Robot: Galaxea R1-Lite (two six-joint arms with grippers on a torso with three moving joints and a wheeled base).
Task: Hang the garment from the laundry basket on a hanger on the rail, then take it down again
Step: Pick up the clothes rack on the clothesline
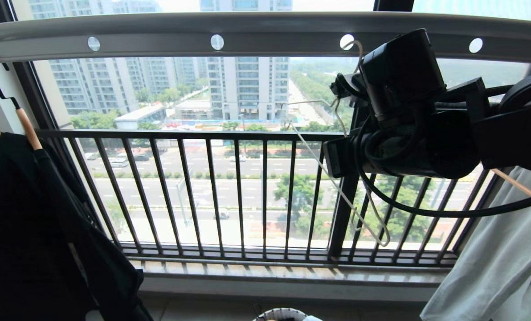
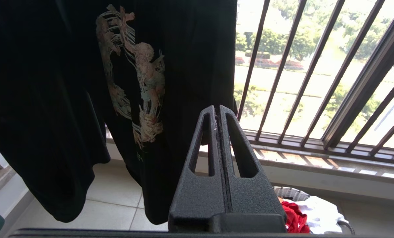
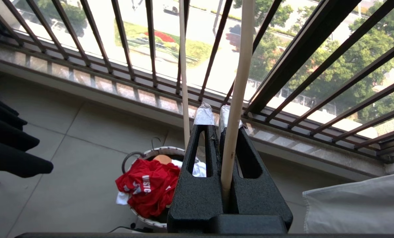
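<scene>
Red garment (image 3: pixel 149 191) reading "WESTC" sits crumpled in the one laundry basket (image 3: pixel 140 216), around 6 o'clock under the rail (image 1: pixel 265 33). Right gripper (image 3: pixel 216 119) is clamped on the cream hanger (image 3: pixel 238 89), left gripper (image 2: pixel 217 110) pressed together, holding nothing.

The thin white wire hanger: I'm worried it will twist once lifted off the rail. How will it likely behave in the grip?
The hanger looks thin, so probably light and springy. The right gripper is shut on one slim arm, so it may pivot or swing. Its hook sits in a hole of the rail, so it could snag coming off.
</scene>
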